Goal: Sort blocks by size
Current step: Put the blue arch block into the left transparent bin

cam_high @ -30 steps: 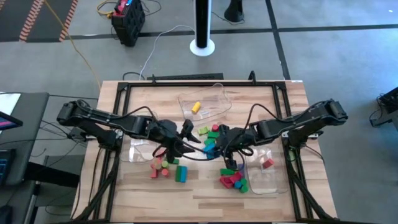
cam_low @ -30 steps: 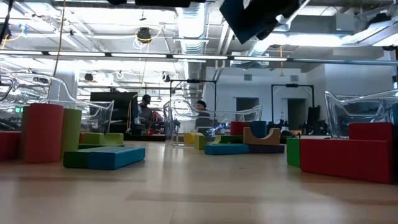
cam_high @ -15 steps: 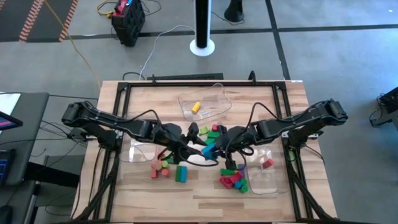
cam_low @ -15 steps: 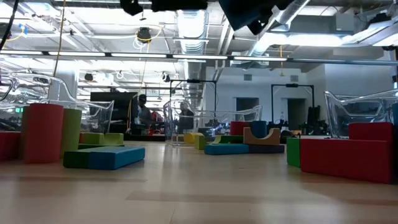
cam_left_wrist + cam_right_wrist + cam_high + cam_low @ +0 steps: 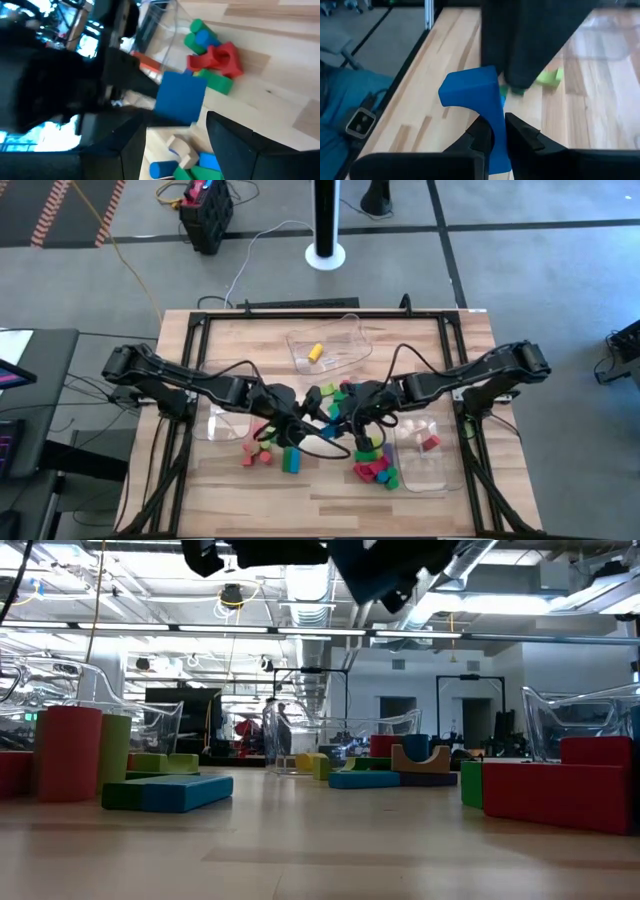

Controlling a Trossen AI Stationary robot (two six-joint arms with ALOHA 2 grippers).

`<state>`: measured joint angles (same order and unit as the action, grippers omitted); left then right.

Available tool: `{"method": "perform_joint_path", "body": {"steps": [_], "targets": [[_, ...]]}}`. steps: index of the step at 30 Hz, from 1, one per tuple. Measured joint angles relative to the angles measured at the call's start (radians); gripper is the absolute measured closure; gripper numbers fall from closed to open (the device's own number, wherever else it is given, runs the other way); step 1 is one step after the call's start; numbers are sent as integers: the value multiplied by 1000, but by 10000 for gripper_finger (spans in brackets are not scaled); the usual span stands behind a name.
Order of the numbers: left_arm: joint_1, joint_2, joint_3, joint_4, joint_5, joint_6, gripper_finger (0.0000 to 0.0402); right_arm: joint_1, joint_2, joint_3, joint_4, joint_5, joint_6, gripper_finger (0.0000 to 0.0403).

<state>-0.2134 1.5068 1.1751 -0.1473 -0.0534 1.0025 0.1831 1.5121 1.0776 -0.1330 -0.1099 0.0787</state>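
Blocks [image 5: 262, 450] lie scattered near the desk's [image 5: 330, 490] front edge, a red and green cluster left of centre, another cluster [image 5: 374, 468] right of centre. Above the desk's middle the left end effector [image 5: 318, 408] hangs with its fingers spread, empty, facing a blue block [image 5: 479, 102]. The right end effector [image 5: 338, 412] has its fingers pressed together on that blue block, holding it clear of the desk, just beside the left one.

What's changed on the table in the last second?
Both arms drew in toward the table's middle. The right claw, shut on the blue block, carried it toward the open left claw, which now faces it. The block piles and clear bins stayed put.
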Motion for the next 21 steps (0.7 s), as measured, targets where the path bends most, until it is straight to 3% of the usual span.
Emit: {"method": "perform_joint_path", "body": {"steps": [14, 21], "targets": [[0, 34, 0, 31, 16, 50, 203, -29, 16, 3, 16, -58, -1, 332], [0, 33, 0, 30, 36, 52, 243, -36, 16, 3, 21, -66, -1, 332]]}}
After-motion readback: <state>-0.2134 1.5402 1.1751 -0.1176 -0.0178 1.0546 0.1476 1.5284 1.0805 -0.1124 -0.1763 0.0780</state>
